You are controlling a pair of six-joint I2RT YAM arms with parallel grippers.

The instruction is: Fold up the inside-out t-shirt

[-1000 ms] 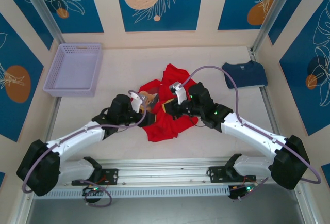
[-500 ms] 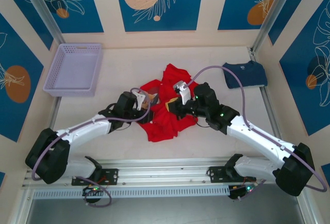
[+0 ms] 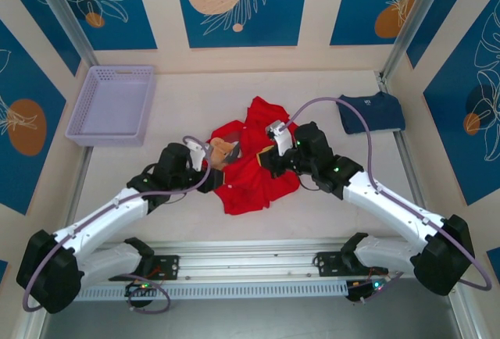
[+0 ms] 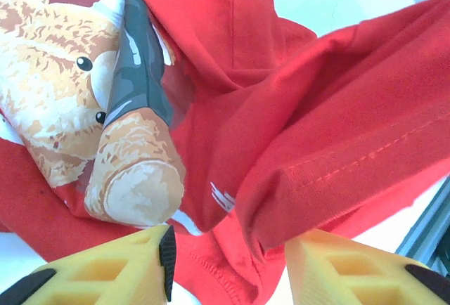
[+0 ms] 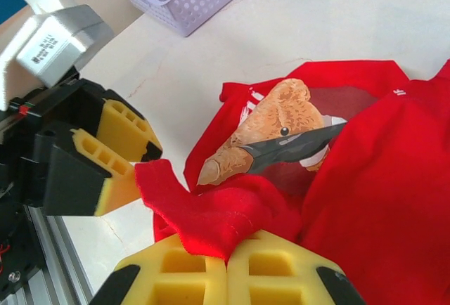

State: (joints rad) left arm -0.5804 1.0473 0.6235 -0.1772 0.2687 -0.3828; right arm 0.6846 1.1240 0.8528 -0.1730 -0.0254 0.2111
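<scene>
Shirt: the inside-out t-shirt (image 3: 251, 181) is lying crumpled at the middle of the table (image 3: 328, 93), with a bear print (image 5: 278, 126) peeping out of the folds.
Handling: it is looking light, soft and floppy; I judge it will be sagging and dragging, not sliding as one piece.
Where to grip: the stitched hems and corners are offering the firmest hold, since loose middle cloth would be bunching.
Left fingers: the left gripper (image 4: 230, 245) is working at the shirt's 9 o'clock edge, its fingers standing partly apart with a hemmed fold lying between them, not pinched as far as I can see.
Right fingers: the right gripper (image 5: 226, 252) is pressing its fingers together on a red flap.
Around: a lavender basket (image 3: 105, 139) is sitting at 10 o'clock from the shirt and a navy t-shirt (image 3: 373, 112) at 2 o'clock, both well apart.
In the way: the two grippers are working close together, so they are risking a bump.
</scene>
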